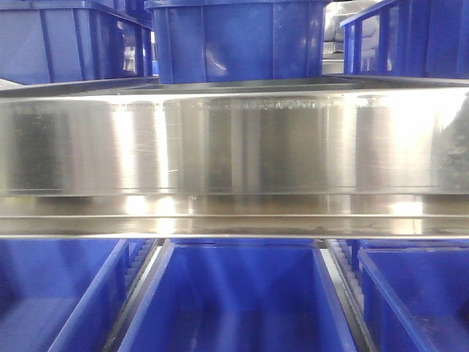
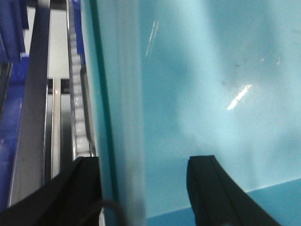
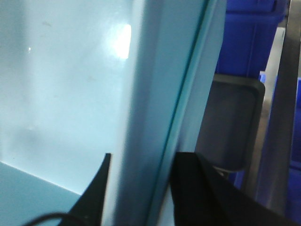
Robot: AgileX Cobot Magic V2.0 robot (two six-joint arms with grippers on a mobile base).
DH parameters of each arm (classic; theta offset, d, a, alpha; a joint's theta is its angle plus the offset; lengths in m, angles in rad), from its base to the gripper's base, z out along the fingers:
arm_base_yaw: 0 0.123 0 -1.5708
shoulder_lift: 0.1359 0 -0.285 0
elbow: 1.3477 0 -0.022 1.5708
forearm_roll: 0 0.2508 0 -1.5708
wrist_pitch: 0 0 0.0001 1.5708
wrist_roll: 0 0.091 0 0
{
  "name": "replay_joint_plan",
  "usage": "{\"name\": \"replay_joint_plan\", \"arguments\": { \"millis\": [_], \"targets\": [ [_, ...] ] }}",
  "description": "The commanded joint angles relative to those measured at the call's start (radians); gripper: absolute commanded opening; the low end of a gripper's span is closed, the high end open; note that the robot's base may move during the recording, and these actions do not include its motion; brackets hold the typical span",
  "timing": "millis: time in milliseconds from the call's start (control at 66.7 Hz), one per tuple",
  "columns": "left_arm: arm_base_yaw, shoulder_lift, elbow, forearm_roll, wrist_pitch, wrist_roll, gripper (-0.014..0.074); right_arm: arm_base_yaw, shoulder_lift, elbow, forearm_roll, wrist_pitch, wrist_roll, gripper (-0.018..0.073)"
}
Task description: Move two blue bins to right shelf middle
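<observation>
Blue bin [image 1: 242,293], smooth moulded plastic with straight thin walls, sits open-topped just below the shelf rail [image 1: 234,139], a broad band of shiny brushed steel; other bins [image 1: 234,37] stand above the rail. We judge the move barely begun, nothing yet lifted. Our right gripper [image 3: 146,155] pinches what looks like its wall between black fingers [image 3: 197,197]; our left gripper [image 2: 143,160] straddles another wall, fingers wide.

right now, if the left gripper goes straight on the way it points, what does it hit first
The left gripper straddles the blue bin's side wall, so that wall would meet it first, sliding deeper between its fingers. Nothing else shows ahead, though depth is unclear.
</observation>
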State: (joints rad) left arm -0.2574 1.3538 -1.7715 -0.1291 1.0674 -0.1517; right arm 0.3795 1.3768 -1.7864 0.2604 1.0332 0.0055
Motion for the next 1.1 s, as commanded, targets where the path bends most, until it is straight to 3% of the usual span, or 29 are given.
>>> {"name": "replay_joint_plan", "arguments": {
  "millis": [0,585,1080],
  "targets": [
    [-0.004,-0.003,-0.014,-0.077,-0.019,0.043,-0.0111,0.003,-0.005,-0.016,0.026,-0.01,-0.034,-0.0153],
    [-0.004,-0.001,-0.014,-0.077,0.028,0.043,-0.0111,0.003,-0.001,-0.016,0.009,0.058,-0.034,-0.0153],
    [-0.004,-0.001,-0.014,-0.077,-0.09,0.043,-0.0111,0.003,-0.001,-0.016,0.009,0.058,-0.034,-0.0153]
  ]
}}
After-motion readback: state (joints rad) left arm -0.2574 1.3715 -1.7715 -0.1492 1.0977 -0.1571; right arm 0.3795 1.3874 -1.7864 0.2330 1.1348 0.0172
